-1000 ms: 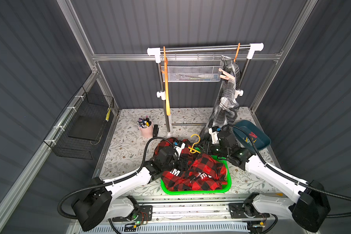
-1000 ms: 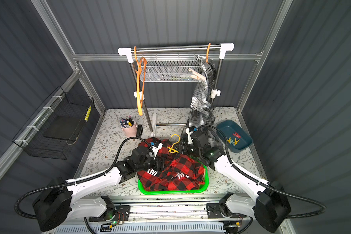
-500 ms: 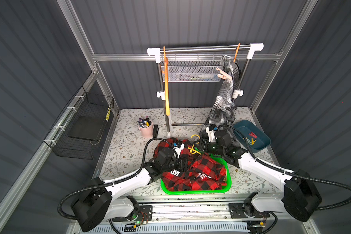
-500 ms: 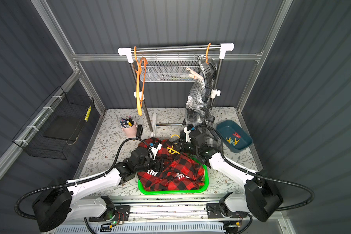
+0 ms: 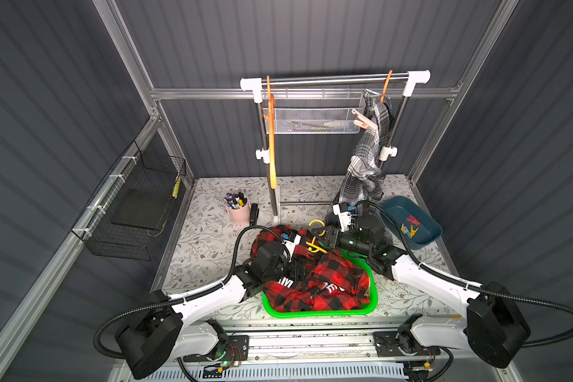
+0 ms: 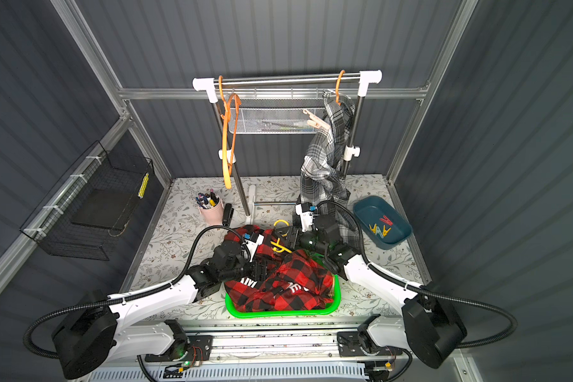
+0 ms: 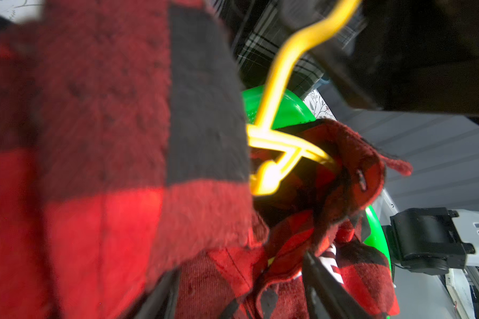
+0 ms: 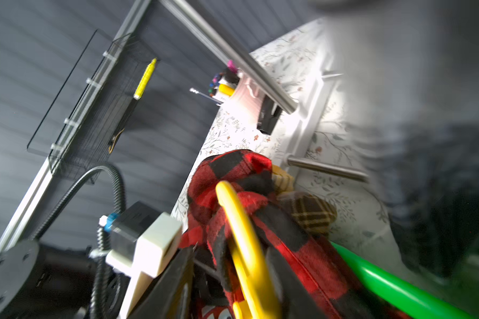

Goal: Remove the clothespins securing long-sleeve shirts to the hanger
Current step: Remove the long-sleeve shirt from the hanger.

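Note:
A red-and-black check shirt (image 5: 315,281) is heaped in the green basket (image 5: 315,312), with a yellow hanger (image 5: 313,246) sticking out of it. My left gripper (image 7: 241,265) is pushed into the heap, its fingers (image 7: 321,287) wide apart with red cloth between them. My right gripper (image 8: 230,254) straddles the yellow hanger (image 8: 244,234) and is open, with a gap on one side. A yellow-and-black shirt (image 8: 307,212) peeks out beneath. The grey plaid shirt (image 5: 366,158) hangs from an orange hanger (image 5: 386,84) on the rail, with a salmon-pink clothespin (image 5: 364,120) clipped on it.
A blue tray (image 5: 424,243) at the right holds red and yellow clothespins (image 5: 410,226). An empty orange hanger (image 5: 271,145) hangs at the rail's left end. A pink pen cup (image 5: 238,211) stands behind, and a black wire basket (image 5: 136,211) is on the left wall.
My right arm has swung left and up to the yellow hanger, and its jaws have narrowed around it. The left arm has stayed still in the shirt.

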Available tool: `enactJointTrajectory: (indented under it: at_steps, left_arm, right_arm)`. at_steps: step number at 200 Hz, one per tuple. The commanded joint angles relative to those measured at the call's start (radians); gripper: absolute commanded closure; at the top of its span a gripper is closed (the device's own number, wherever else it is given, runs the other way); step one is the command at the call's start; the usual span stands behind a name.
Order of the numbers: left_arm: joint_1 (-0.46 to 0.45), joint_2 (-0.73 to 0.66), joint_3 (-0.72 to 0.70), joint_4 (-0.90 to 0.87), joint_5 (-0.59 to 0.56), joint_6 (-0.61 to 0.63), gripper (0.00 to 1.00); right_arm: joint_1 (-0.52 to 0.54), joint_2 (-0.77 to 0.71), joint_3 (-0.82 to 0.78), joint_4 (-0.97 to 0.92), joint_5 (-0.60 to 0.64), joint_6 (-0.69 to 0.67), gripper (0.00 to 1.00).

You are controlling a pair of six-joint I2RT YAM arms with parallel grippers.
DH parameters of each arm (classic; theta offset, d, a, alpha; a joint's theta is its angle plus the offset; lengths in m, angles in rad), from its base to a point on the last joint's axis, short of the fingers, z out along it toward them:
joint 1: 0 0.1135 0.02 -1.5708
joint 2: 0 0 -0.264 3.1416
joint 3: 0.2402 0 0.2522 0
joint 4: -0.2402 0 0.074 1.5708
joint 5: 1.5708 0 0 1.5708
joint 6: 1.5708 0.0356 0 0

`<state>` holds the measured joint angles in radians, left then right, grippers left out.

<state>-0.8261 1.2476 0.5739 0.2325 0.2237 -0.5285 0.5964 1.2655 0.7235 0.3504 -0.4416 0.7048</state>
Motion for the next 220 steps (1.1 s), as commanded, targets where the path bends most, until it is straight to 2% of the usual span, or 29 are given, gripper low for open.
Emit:
enactJointTrajectory:
  at_steps: [1, 28, 47, 89, 99, 150, 175, 220]
  left_arm:
    - [-0.005, 0.014, -0.004, -0.105, -0.007, -0.005, 0.30]
    - [-0.005, 0.004, 0.020, -0.124, -0.007, 0.005, 0.29]
    - [-0.005, -0.003, 0.033, -0.141, -0.013, 0.016, 0.29]
    - [-0.004, -0.065, 0.106, -0.244, -0.035, 0.047, 0.27]
    - [-0.005, -0.096, 0.136, -0.288, -0.051, 0.060, 0.26]
    - [-0.005, -0.225, 0.329, -0.532, -0.215, 0.190, 0.24]
    - [-0.004, -0.208, 0.408, -0.610, -0.267, 0.265, 0.23]
    - [-0.005, -0.088, 0.502, -0.662, -0.282, 0.331, 0.25]
  right_arm:
    - [0.019, -0.042, 0.003, 0.038, -0.054, -0.083, 0.67]
    - [0.049, -0.073, 0.046, -0.077, -0.022, -0.207, 0.91]
    - [0.075, -0.088, 0.083, -0.161, 0.013, -0.289, 1.00]
    - [0.111, -0.128, 0.118, -0.279, 0.095, -0.432, 1.00]
    - [0.115, -0.139, 0.125, -0.303, 0.146, -0.468, 1.00]
    - [0.120, -0.200, 0.158, -0.378, 0.184, -0.558, 1.00]
    - [0.120, -0.213, 0.163, -0.385, 0.184, -0.564, 1.00]
    - [0.136, -0.213, 0.181, -0.398, 0.185, -0.577, 1.00]
